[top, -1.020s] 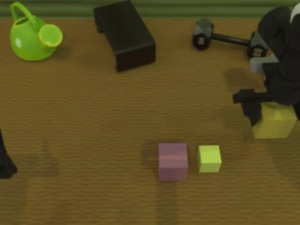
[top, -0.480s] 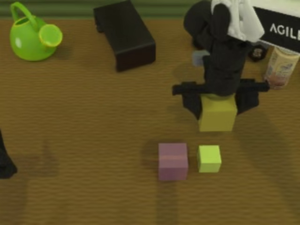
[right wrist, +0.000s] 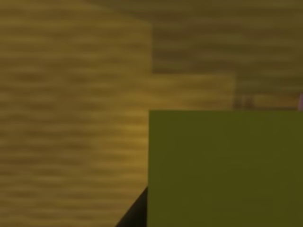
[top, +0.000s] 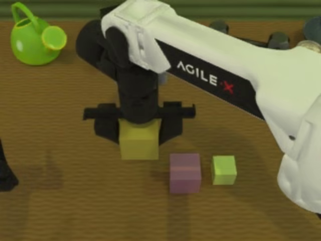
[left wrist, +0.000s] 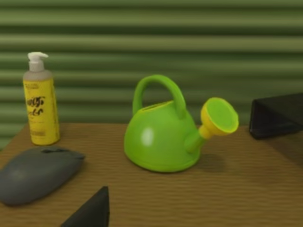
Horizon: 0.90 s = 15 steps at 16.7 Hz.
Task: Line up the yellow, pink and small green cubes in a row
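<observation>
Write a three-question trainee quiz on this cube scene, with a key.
1. True or false: the right end effector holds the yellow cube.
2. Which cube lies between the other two in the top view? A: pink cube B: small green cube
3. Fill in: the watering can stands at the table's far ____ corner.

Key: 1 true; 2 A; 3 left.

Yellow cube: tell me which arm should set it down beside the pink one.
Right. The right gripper is shut on the yellow cube, just left of the pink cube and small green cube. The left arm sits parked at the table's left edge.
</observation>
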Motion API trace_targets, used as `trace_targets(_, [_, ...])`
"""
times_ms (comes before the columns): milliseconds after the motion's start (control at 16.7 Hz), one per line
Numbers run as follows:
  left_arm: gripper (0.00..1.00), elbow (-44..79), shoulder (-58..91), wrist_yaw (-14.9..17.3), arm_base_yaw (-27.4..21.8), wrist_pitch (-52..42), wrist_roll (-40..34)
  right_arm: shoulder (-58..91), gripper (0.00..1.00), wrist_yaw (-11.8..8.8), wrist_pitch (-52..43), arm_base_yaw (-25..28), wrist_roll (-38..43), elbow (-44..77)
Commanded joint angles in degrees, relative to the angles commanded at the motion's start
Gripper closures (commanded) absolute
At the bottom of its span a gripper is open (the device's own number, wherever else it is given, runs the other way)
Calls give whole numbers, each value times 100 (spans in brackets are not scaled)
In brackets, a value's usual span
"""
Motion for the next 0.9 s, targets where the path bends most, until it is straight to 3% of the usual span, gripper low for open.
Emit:
trace_targets(180, [0,0,0,0,0,0,0,269,100,20,-226,365,390,504])
trace_targets(540, [0,0,0,0,0,0,0,271,100,11,-214,384,433,525])
trace_targets(900, [0,0,0,0,0,0,0,247,100,-11,764,413,420,-472])
